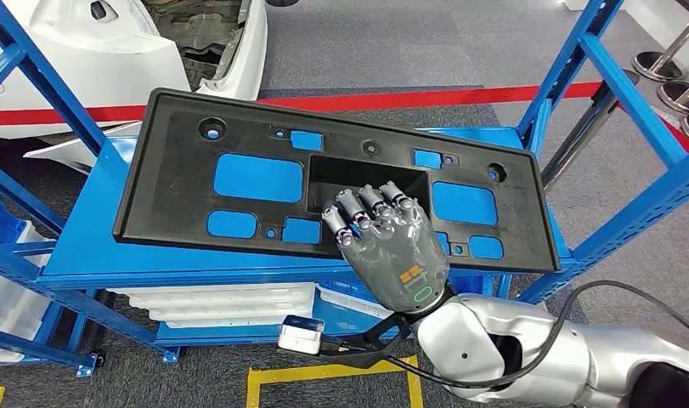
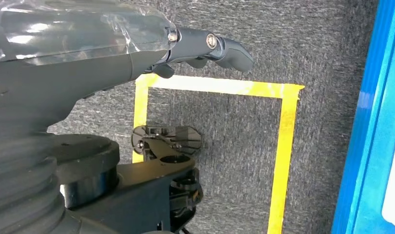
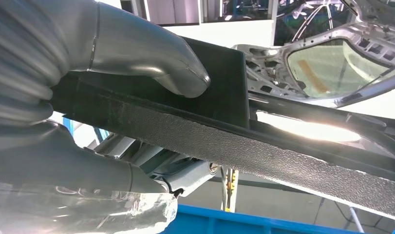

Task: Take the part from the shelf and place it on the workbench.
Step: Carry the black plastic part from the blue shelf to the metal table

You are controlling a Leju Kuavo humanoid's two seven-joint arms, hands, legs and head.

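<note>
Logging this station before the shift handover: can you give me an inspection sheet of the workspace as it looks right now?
Surface: blue shelf, top level empty beneath the part; workbench nothing seen.
Job's things: black panel with cutouts, held up above the shelf top.
Clutter: white trays on the lower shelf level.
Hands: right hand grips the panel's near edge, fingers in its central recess, thumb underneath; left hand hangs over the floor, holding nothing.
Cables: black cable looping along the right arm.
Surroundings: grey carpet, yellow floor tape, red barrier belt, white car body part.
</note>
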